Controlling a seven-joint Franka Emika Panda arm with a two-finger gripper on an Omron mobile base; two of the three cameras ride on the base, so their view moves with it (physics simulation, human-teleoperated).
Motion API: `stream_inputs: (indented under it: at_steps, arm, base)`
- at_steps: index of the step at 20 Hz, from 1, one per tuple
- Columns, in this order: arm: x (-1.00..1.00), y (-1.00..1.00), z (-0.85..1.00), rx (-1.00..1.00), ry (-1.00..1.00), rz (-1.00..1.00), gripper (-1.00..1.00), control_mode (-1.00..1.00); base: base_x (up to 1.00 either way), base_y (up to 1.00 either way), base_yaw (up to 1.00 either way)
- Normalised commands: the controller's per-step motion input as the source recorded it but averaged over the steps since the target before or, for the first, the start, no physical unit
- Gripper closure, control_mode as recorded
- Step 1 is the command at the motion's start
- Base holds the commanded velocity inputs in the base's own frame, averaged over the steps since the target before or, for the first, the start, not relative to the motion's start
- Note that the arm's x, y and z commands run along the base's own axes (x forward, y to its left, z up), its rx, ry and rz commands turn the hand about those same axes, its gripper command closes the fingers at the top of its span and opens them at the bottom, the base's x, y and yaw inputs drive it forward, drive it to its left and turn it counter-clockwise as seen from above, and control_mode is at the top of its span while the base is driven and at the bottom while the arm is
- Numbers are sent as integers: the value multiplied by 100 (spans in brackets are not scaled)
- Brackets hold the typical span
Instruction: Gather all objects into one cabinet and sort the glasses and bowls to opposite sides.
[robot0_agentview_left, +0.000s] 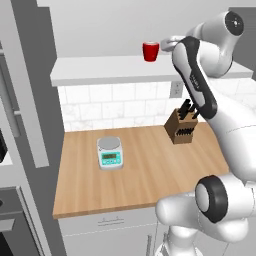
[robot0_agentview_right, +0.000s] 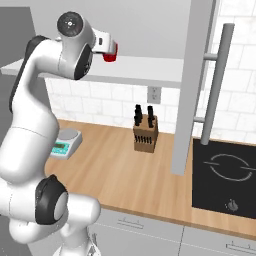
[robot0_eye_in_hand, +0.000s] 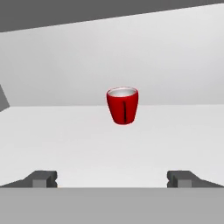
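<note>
A bright red cup (robot0_eye_in_hand: 122, 105) with a pale inside stands upright on the white shelf (robot0_eye_in_hand: 65, 144) of the cabinet, a dark vertical line down its facing side. My gripper (robot0_eye_in_hand: 111, 177) points straight at it, open, its two fingertips (robot0_eye_in_hand: 41, 178) wide apart and short of the cup, with nothing between them. In the left base view the cup (robot0_agentview_left: 150, 51) sits on the shelf (robot0_agentview_left: 100, 72) just left of my hand (robot0_agentview_left: 169, 44). In the right base view the cup (robot0_agentview_right: 111, 56) peeks out from behind the hand. The cabinet's grey door (robot0_agentview_right: 200, 85) with its bar handle (robot0_agentview_right: 216, 85) hangs open.
Below the shelf lies a wooden counter (robot0_agentview_left: 140, 170) with a small kitchen scale (robot0_agentview_left: 109, 152) and a knife block (robot0_agentview_left: 182, 127). A black cooktop (robot0_agentview_right: 225, 177) is set in at the right. Another open grey door (robot0_agentview_left: 30, 85) stands at the left.
</note>
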Motion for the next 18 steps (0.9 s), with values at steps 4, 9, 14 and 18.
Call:
stream_inputs:
  at_steps: [4, 9, 14, 18]
  arm:
    - [41, -1, 0, 0, 0, -1, -100, -100]
    - [11, -5, -1, 0, 0, 0, -100, -100]
    - [33, -14, -3, -5, 1, -1, -100, -100]
    - [17, -2, -1, -1, 0, -1, -100, -100]
  base:
    - [0, 0, 0]
    - [0, 0, 0]
    - [0, 0, 0]
    - [0, 0, 0]
